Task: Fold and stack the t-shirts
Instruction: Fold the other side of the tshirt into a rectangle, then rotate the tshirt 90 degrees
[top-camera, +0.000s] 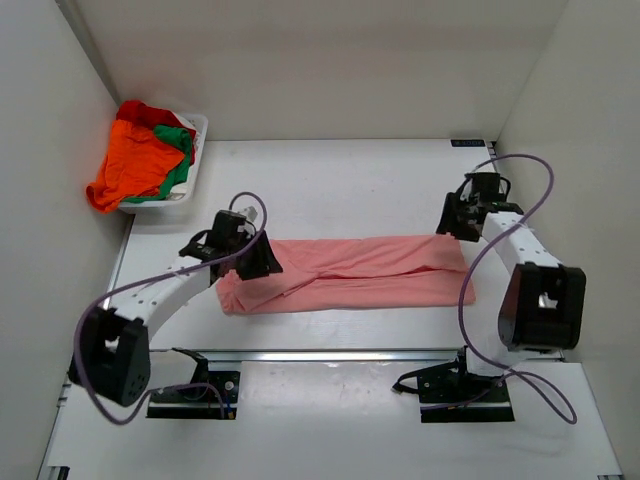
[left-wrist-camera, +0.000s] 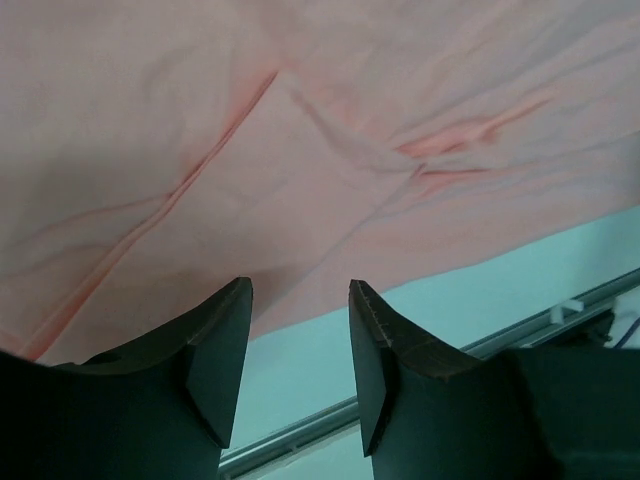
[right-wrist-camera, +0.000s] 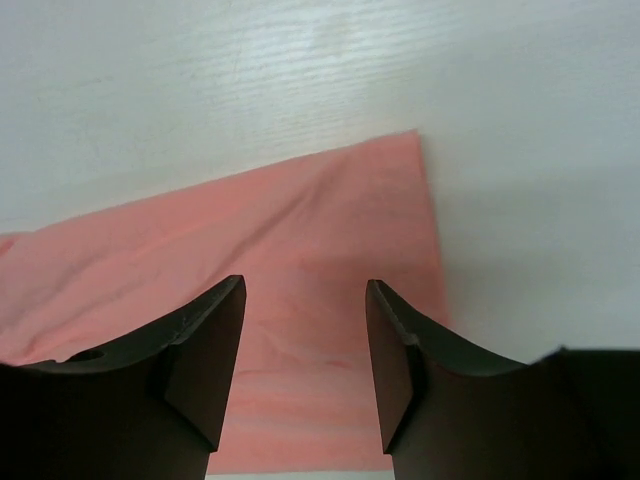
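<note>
A salmon pink t-shirt (top-camera: 350, 272) lies folded into a long band across the middle of the table. It fills most of the left wrist view (left-wrist-camera: 300, 150) and shows in the right wrist view (right-wrist-camera: 300, 240). My left gripper (top-camera: 255, 262) is open and empty over the shirt's left end (left-wrist-camera: 300, 290). My right gripper (top-camera: 455, 222) is open and empty over the shirt's right end, near its far corner (right-wrist-camera: 305, 285). Bright orange (top-camera: 135, 165), green (top-camera: 180, 150) and red (top-camera: 145, 112) t-shirts lie heaped in a white basket (top-camera: 197, 130) at the far left.
White walls close in the table on the left, back and right. A metal rail (top-camera: 340, 354) runs along the near side in front of the arm bases. It also shows in the left wrist view (left-wrist-camera: 560, 320).
</note>
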